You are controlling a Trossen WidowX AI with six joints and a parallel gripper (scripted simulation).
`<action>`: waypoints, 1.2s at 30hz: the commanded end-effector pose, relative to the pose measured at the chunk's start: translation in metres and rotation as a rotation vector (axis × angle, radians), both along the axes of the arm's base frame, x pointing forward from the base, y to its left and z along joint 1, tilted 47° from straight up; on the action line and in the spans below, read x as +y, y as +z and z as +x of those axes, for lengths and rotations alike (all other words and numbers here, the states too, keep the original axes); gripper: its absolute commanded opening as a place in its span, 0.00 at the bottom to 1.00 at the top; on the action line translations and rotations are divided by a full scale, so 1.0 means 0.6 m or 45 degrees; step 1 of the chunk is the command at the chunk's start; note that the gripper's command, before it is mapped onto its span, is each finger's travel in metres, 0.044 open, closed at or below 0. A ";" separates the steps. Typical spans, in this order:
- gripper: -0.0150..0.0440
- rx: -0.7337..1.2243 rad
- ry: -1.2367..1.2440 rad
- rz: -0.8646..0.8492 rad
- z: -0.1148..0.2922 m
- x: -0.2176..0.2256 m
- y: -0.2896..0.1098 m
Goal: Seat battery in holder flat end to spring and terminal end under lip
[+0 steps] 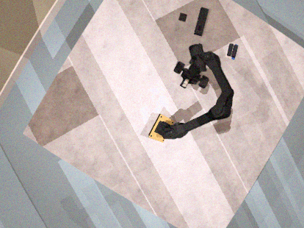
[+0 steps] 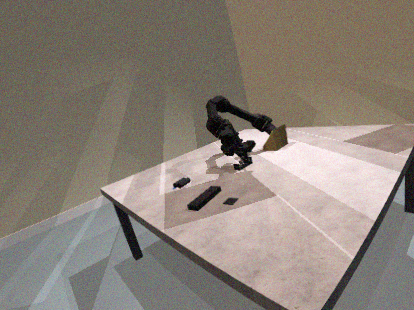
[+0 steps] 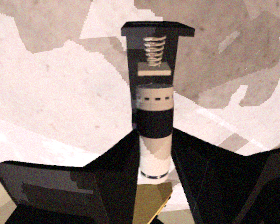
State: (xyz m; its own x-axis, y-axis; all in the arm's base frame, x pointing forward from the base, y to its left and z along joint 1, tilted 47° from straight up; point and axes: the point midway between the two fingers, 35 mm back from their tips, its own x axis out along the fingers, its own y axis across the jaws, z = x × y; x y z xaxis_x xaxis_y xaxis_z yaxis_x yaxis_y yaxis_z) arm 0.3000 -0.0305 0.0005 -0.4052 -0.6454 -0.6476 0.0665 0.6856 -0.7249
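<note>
In the wrist view my gripper (image 3: 153,133) is shut on the battery (image 3: 154,125), a white cylinder with black bands. The battery points straight away from me, in line with the dark holder (image 3: 158,30). Its far end sits close to the plate at the end of the coil spring (image 3: 154,50); I cannot tell whether they touch. The yellow plate under my arm's base (image 3: 150,206) (image 1: 157,123) (image 2: 276,139) shows below the fingers. In the top view the gripper (image 1: 166,131) hangs over the holder and partly hides the battery.
A long black bar (image 1: 201,20) (image 2: 204,198), a small black square (image 1: 182,17) (image 2: 230,201) and a small dark block with a blue end (image 1: 232,51) (image 2: 181,182) lie beyond the gripper. The table edge (image 2: 150,223) is far from the holder.
</note>
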 end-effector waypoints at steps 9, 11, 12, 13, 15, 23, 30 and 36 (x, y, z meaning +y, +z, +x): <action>0.38 0.065 -0.090 0.009 0.007 -0.006 -0.005; 0.38 0.076 -0.103 0.009 0.008 -0.007 -0.005; 0.38 0.082 -0.109 0.009 0.008 -0.008 -0.006; 0.38 0.087 -0.114 0.010 0.009 -0.008 -0.006; 0.38 0.091 -0.119 0.010 0.009 -0.008 -0.006; 0.38 0.091 -0.118 0.008 0.016 -0.010 -0.008; 0.38 0.091 -0.118 0.007 0.023 -0.012 -0.008; 0.38 0.093 -0.119 0.006 0.028 -0.013 -0.008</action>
State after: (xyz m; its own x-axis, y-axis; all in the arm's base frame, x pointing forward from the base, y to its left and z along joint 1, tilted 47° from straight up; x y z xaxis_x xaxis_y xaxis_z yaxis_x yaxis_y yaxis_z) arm 0.3108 -0.0377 -0.0046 -0.5202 -0.5995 -0.6083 0.0643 0.6827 -0.7279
